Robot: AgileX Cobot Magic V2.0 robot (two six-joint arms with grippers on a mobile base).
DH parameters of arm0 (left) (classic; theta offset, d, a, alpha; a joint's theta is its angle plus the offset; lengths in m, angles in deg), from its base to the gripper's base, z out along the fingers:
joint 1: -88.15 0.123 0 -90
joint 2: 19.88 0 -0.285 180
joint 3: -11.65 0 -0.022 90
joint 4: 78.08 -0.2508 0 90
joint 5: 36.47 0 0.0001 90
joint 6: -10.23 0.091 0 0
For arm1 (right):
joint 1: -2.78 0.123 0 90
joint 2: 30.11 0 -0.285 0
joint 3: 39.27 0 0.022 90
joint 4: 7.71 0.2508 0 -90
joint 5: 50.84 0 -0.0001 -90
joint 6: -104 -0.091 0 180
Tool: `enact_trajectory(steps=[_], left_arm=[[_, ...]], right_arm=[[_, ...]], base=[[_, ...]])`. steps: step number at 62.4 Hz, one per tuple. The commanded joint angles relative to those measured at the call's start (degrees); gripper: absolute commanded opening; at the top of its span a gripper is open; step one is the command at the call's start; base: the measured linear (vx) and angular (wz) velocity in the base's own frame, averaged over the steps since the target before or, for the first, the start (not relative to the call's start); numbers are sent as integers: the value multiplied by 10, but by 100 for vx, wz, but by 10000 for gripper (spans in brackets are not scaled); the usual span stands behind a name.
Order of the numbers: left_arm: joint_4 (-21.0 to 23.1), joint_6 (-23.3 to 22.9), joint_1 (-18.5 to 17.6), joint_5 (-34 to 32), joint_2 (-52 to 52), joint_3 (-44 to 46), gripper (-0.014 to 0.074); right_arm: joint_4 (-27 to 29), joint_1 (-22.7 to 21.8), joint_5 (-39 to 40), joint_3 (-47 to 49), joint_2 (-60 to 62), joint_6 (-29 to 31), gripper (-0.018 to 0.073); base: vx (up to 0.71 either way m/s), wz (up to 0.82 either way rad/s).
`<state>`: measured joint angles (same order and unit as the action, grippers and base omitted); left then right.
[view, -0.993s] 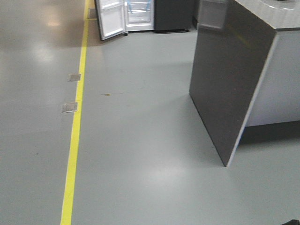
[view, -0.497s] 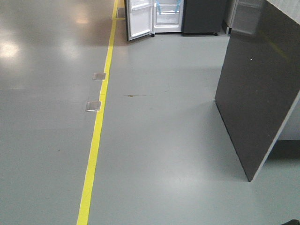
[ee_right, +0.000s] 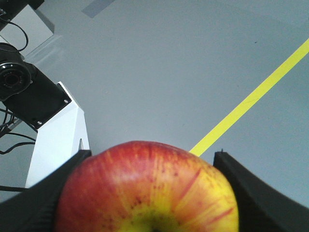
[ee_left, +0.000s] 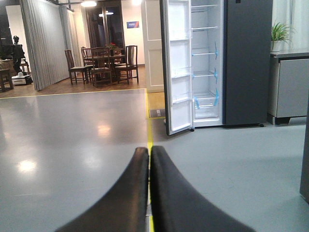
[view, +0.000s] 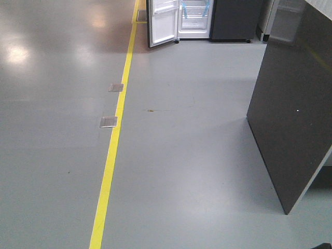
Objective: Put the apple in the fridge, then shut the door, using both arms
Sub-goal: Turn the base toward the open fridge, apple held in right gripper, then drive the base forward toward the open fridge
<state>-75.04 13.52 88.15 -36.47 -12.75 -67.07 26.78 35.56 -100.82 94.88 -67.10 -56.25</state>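
the right end effector (ee_right: 149, 162) is clamped on the apple (ee_right: 147, 193), with one black finger against each side of the fruit. the apple fills the bottom of the right wrist view. it is red, streaked with yellow, and has a yellow patch around the stem end that faces the camera. behind it are the grey floor (ee_right: 169, 63) and a slanting yellow line (ee_right: 251, 99).

the left end effector (ee_left: 149, 153) is closed with nothing in it, and its two dark fingers touch along their length. it points toward the fridge (ee_left: 246, 63), which stands well apart across the floor. the fridge's left door (ee_left: 177, 67) is swung wide, showing a white inside with clear shelves and blue tape strips. its right door is closed and dark grey.

in the front view the fridge sits at the top edge, just right of the yellow line. two small metal floor plates (view: 108, 122) lie beside that line. a tall dark panel (view: 290, 119) stands at the right.
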Motion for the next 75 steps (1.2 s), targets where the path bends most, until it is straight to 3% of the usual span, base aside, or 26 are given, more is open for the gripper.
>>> enact_trajectory(steps=[1, 75], left_arm=[[6, -1, 0, -44, -8, -12, -6], [6, -1, 0, -44, -8, -12, -6]], right_arm=[[19, -1, 29, 14, -2, 5, 361], [19, -1, 29, 14, -2, 5, 361]], base=[[14, -1], [18, -4]])
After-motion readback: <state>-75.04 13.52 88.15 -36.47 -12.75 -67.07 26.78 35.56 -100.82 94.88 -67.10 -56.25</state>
